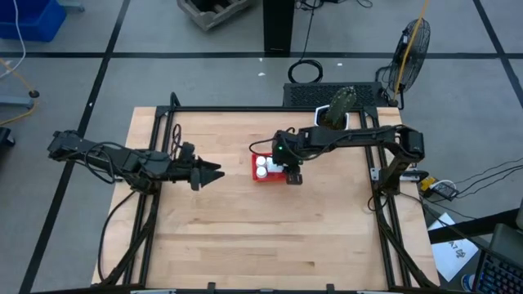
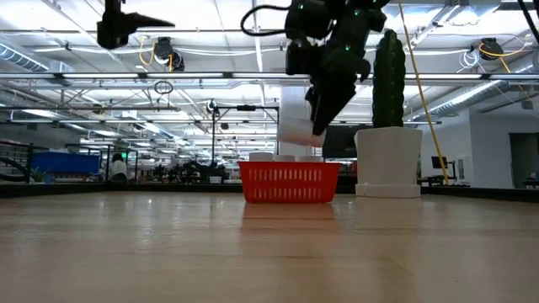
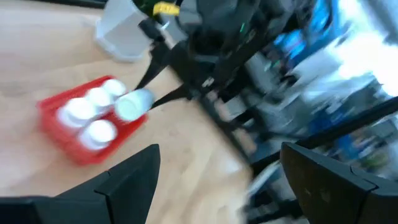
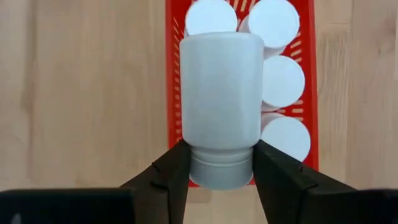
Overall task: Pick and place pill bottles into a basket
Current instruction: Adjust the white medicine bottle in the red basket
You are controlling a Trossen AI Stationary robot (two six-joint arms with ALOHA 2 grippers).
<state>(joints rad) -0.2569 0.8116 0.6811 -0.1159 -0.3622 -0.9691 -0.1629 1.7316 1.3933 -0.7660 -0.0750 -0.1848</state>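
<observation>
1. Pinched in my right gripper, a pill bottle hangs over the basket, which holds four others.
2. Next I'd pass the bottle to my left gripper.
3. Left gripper is moving, spread over the bench.

No readable text, label, brand, number or sign anywhere in these views. Blank white on the bottle at centre of the right wrist view, and blank on the caps in the basket behind it. Only unreadable marks on the papers at the lower right of the high view.
</observation>
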